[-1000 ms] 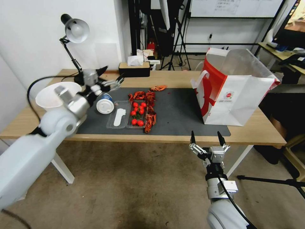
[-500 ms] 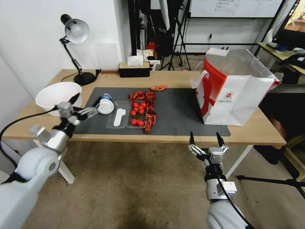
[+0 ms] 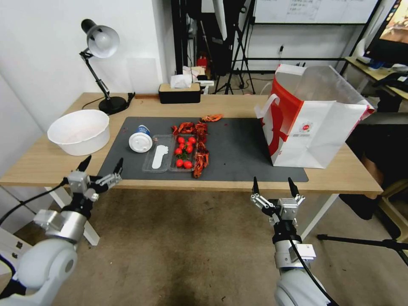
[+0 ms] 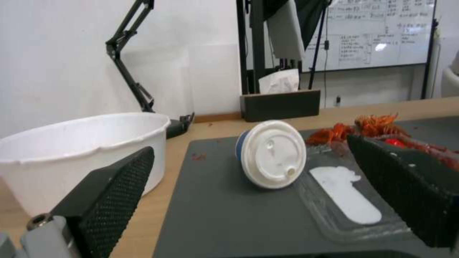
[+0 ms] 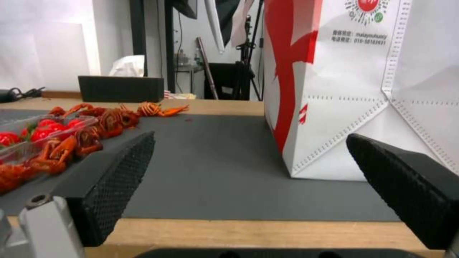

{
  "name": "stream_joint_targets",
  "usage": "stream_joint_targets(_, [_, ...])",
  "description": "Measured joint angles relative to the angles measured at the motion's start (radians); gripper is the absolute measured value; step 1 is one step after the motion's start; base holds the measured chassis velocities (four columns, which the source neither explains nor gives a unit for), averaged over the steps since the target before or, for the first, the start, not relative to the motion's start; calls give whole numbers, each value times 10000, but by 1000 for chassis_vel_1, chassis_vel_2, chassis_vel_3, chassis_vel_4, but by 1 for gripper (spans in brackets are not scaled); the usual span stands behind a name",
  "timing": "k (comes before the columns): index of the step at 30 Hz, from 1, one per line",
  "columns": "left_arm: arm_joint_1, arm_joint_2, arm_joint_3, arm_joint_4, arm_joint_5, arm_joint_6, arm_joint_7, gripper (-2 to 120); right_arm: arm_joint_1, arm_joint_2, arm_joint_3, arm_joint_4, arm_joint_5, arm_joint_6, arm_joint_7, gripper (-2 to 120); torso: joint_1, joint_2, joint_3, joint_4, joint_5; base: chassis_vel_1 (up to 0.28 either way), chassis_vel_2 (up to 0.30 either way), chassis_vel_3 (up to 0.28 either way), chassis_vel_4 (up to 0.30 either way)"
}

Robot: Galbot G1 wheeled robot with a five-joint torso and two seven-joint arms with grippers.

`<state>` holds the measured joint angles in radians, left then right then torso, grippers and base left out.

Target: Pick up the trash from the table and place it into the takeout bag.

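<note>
the takeout bag (image 3: 316, 123) stands open at about 2 o'clock on the table (image 3: 340, 176), but its inside is hidden by its own walls, so what it holds cannot be told. in the right wrist view its top and far side run off the frame, and the small print under the logo is too fine to read. the blue-white cup (image 4: 272, 157) lies on its side with the lid facing the left wrist camera, so most of its body is hidden behind the lid. the white bowl (image 4: 71, 150) is partly covered by one finger of the left end effector (image 4: 249, 200) and cut by the frame edge. the whiteboard (image 4: 378, 32) writing is unreadable.
</note>
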<state>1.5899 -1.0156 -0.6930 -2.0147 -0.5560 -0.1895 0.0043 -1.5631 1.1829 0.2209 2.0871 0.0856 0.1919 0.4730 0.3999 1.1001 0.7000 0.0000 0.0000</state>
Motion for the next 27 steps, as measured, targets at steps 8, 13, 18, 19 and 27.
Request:
stream_joint_targets(8, [256, -180, -52, 132, 279, -288, -66, 100, -135, 61, -46, -85, -81, 7, -2, 100, 1, -1, -1, -1, 0, 0, 0, 0, 0])
stream_joint_targets(13, [447, -337, -52, 241, 499, -449, -114, 100, -168, 76, -47, -132, -114, 31, -5, 100, 0, -1, 0, 0, 0, 0, 0, 0, 0])
stream_joint_targets(18, [621, -470, 37, 395, 895, -653, -121, 100, -165, 88, -54, -158, -121, 36, -6, 100, 0, -1, 0, -1, 0, 0, 0, 0, 0])
stream_joint_targets(19, [621, -470, 37, 395, 895, -653, -121, 100, -165, 88, -54, -158, -121, 36, -6, 100, 0, -1, 0, -1, 0, 0, 0, 0, 0])
stream_joint_targets(27, [847, -762, 274, 658, 1266, -1073, -133, 100, -207, 104, -46, -219, -130, 74, -6, 100, 0, -1, 0, 0, -1, 0, 0, 0, 0])
